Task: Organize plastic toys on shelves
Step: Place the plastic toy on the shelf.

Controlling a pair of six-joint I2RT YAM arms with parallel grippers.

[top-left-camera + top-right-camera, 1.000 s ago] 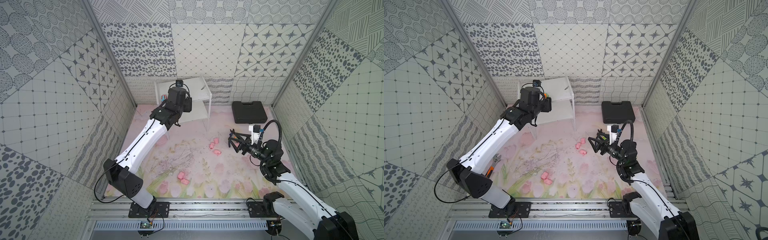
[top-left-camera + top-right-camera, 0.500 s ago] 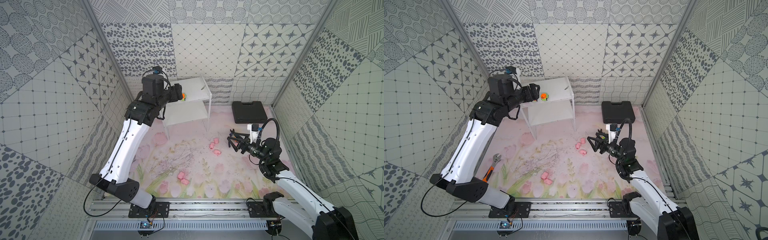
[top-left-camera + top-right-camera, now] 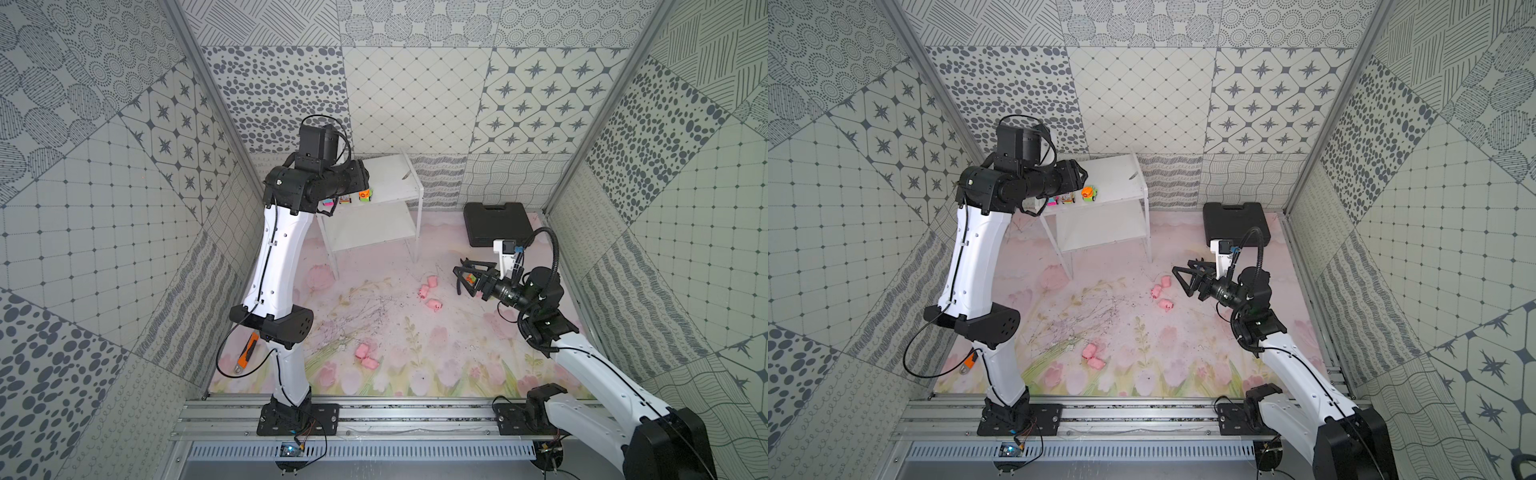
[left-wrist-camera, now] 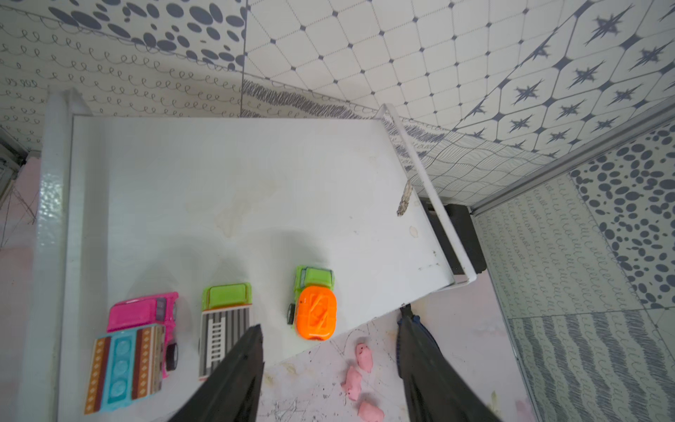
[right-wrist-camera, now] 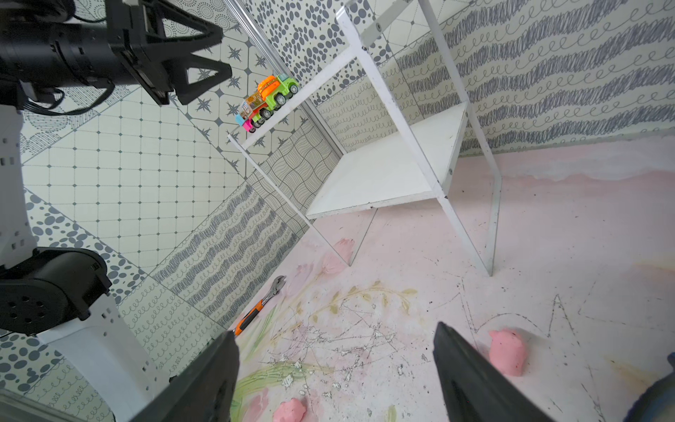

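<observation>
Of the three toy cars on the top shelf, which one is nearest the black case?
The green car with the orange drum, at the row's end. The green ladder car stands in the middle, the pink car farthest away.

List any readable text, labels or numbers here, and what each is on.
No words or numbers readable in any view.
Pink car: stripes and diamonds, no text.
Green car: ladder print, no text.
Orange car: no text.
Black case, wrench: too small to tell.

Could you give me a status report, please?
Left pincer open, right pincer open, both empty. Three toy cars on top shelf. Pigs on floor, nothing blocking.
</observation>
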